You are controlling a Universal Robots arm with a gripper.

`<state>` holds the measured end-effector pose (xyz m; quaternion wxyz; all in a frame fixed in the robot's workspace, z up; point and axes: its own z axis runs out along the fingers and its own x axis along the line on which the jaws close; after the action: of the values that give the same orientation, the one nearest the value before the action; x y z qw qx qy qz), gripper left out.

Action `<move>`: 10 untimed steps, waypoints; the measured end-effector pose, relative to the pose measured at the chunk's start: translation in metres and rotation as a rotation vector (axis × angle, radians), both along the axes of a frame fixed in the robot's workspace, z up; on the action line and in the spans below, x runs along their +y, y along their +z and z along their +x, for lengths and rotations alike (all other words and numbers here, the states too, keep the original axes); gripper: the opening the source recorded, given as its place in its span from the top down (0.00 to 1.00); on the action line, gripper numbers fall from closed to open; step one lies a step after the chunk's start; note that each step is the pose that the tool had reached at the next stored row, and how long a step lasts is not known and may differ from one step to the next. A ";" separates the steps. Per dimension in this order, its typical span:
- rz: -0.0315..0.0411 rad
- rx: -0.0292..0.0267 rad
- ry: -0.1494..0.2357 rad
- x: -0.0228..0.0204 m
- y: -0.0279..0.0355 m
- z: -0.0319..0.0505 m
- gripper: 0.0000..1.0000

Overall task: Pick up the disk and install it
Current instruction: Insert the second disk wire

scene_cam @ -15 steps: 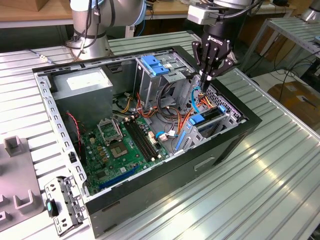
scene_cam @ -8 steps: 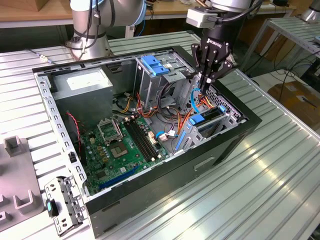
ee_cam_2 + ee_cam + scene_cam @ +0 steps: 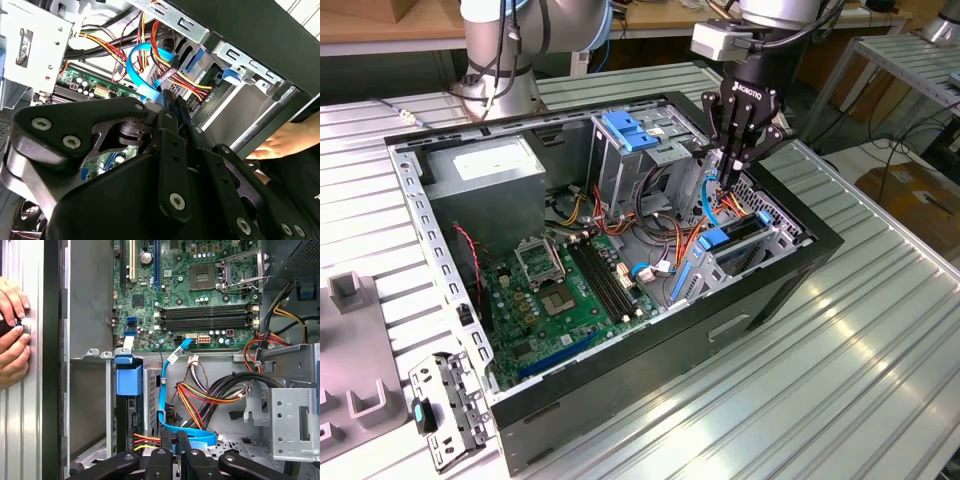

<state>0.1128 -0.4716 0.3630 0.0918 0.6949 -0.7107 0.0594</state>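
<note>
The disk (image 3: 732, 240) stands on edge in the drive bay at the front corner of the open computer case (image 3: 620, 380); its blue carrier bracket shows in both wrist views (image 3: 129, 380) (image 3: 198, 60). My gripper (image 3: 728, 172) hangs straight above that bay, fingers pressed together on the end of a blue data cable (image 3: 704, 205). In the first wrist view the cable (image 3: 165, 390) loops from the motherboard to the fingertips (image 3: 165, 442). Red, yellow and orange power wires (image 3: 200, 395) crowd around the gripper (image 3: 172, 102).
A person's hand (image 3: 10, 335) (image 3: 285, 142) shows beyond the case, clear of its wall. Inside are the motherboard (image 3: 570, 290), a power supply (image 3: 485, 165) and a metal cage with a blue latch (image 3: 630, 130). A loose bracket (image 3: 445, 410) lies on the table.
</note>
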 end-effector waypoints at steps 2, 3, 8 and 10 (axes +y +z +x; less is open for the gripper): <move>0.0004 -0.0030 0.000 0.0001 -0.0005 -0.0004 0.84; 0.0001 -0.0120 0.000 0.0000 -0.0006 -0.0026 0.84; 0.0001 -0.0271 0.002 0.0000 -0.0016 -0.0209 0.84; 0.0006 -0.0283 0.004 -0.0013 -0.0019 -0.0250 0.84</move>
<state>0.0878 -0.4729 0.3611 0.0814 0.6953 -0.7108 0.0692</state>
